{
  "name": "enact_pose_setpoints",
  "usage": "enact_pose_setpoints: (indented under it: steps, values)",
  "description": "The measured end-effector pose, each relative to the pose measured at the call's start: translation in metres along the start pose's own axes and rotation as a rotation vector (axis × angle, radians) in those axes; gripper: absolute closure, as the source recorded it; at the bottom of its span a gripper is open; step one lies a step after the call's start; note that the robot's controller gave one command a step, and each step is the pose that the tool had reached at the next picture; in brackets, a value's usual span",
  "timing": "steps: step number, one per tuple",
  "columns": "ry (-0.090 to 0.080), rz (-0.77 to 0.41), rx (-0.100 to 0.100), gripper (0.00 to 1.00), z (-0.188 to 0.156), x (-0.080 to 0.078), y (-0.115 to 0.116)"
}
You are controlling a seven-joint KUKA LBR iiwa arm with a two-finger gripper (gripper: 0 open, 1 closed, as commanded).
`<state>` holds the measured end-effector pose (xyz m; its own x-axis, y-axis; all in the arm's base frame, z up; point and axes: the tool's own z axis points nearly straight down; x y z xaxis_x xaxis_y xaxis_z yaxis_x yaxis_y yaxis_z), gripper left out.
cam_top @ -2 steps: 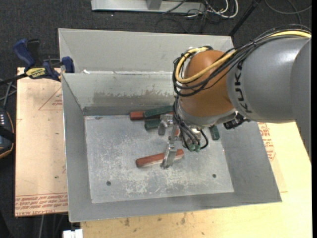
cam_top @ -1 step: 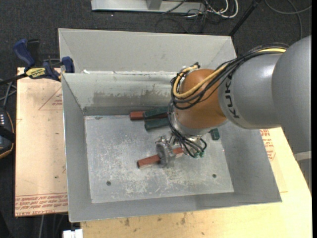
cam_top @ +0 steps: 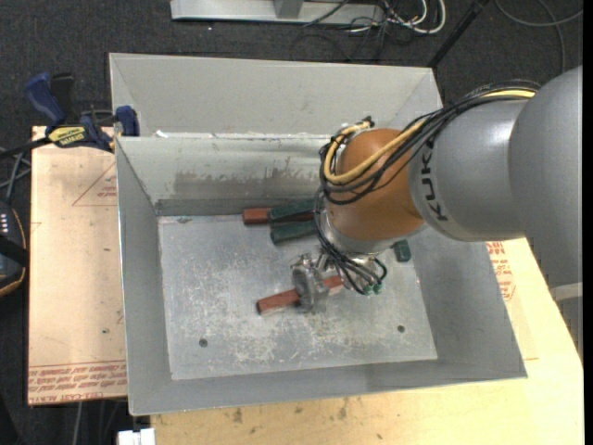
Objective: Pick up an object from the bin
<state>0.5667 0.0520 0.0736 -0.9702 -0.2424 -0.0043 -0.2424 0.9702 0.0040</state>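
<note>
Jaws round red bar (cam_top: 275, 302) in bin (cam_top: 278, 352)

1. "KUKA" stands in dark capital letters on the grey arm (cam_top: 500, 170), which reaches in from the right of the scene.
2. The word sits at the left end of that grey link, just beside the orange cover (cam_top: 371, 197), and its letters are turned on their side.

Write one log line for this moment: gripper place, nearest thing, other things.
gripper: low, mid bin | nearest: reddish-brown bar, at its tip | back wall: reddish-brown block, dark green block
</note>
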Motion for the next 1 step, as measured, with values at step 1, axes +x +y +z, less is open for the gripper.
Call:
enact_pose_setpoints:
  steps: [1]
  values:
    - [0.008, -0.001, 0.002, 1.00, -0.0440, 0.0042, 0.0084]
